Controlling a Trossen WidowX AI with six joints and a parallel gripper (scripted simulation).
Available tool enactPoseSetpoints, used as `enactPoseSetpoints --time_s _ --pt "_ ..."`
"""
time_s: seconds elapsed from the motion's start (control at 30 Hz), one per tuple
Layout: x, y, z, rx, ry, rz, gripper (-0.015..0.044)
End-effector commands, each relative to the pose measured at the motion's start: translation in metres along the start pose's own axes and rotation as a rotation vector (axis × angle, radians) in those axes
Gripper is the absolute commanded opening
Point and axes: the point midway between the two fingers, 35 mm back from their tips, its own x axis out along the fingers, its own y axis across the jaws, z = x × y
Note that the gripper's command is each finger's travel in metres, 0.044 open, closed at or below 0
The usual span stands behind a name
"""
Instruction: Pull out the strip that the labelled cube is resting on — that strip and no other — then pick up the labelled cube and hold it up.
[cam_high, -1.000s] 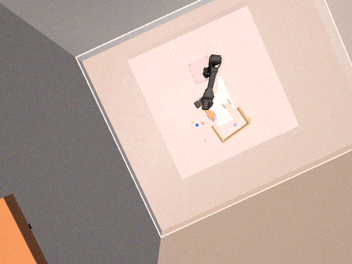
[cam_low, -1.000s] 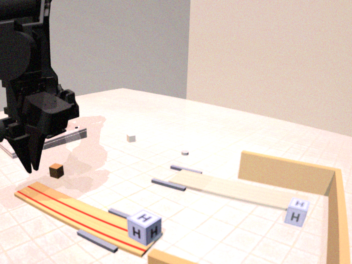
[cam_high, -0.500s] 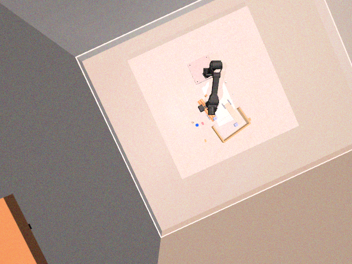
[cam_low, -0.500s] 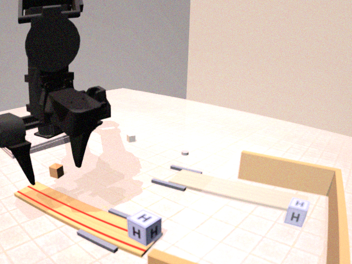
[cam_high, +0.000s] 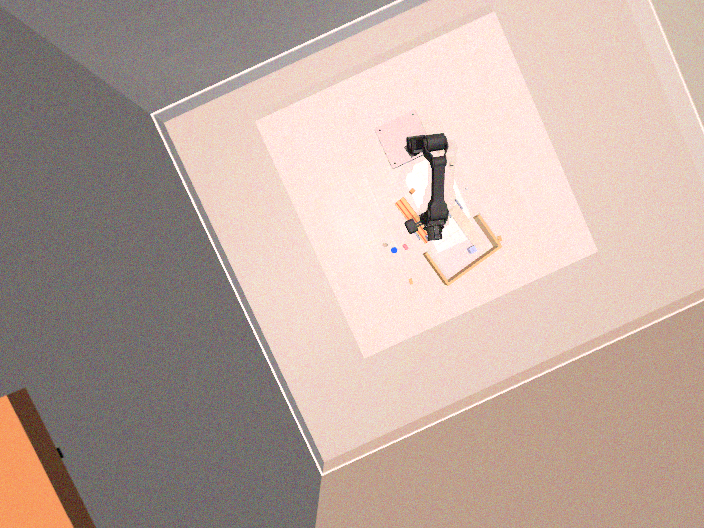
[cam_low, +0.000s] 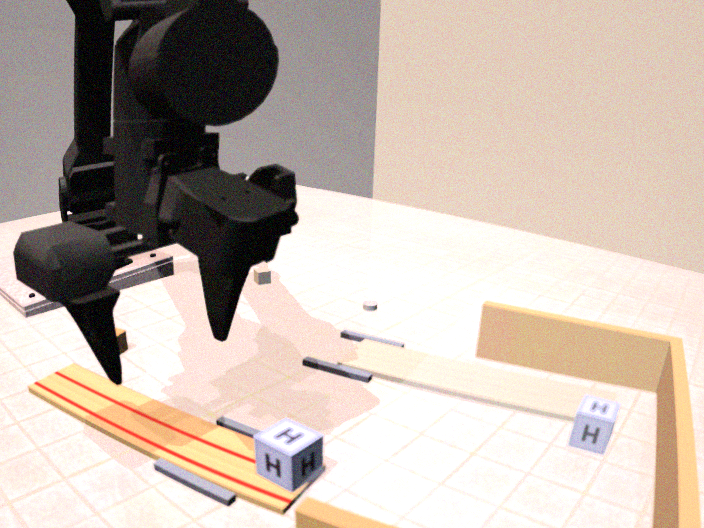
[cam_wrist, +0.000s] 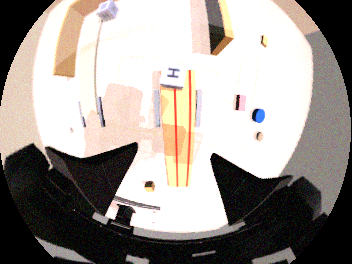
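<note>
Top: arm over the striped strip (cam_high: 403, 204) (cam_low: 136, 417) (cam_wrist: 182, 150); cube likely hidden beneath. Exterior: H cube (cam_low: 288, 454) (cam_wrist: 173, 77) sits on that strip's end. Wrist: gripper (cam_low: 170, 360) (cam_wrist: 175, 152) fingers wide apart, nothing between, cube ahead.

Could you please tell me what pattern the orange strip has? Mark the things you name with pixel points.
Two red lengthwise stripes (cam_low: 153, 423) (cam_wrist: 176, 135); exterior view shows them best.

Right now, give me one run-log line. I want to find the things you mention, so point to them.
end effector (cam_low: 169, 361) (cam_wrist: 175, 152): open, empty | H cube (cam_low: 288, 454) (cam_wrist: 173, 76): on red-lined strip (cam_low: 142, 423) (cam_wrist: 181, 150) | pickup: not done
</note>
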Motion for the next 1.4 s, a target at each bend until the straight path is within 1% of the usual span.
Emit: enactPoseSetpoints --time_s 0.0,0.67,0.9,1.37 --pt "-0.001 0.003 0.015 0.003 0.004 -0.001 0.044" --pt "-0.006 0.017 0.089 0.003 -0.003 0.0 0.044" --pt "0.002 0.017 0.09 0.003 -0.003 0.0 0.0256" --pt "0.025 0.017 0.09 0.003 -0.003 0.0 0.025"
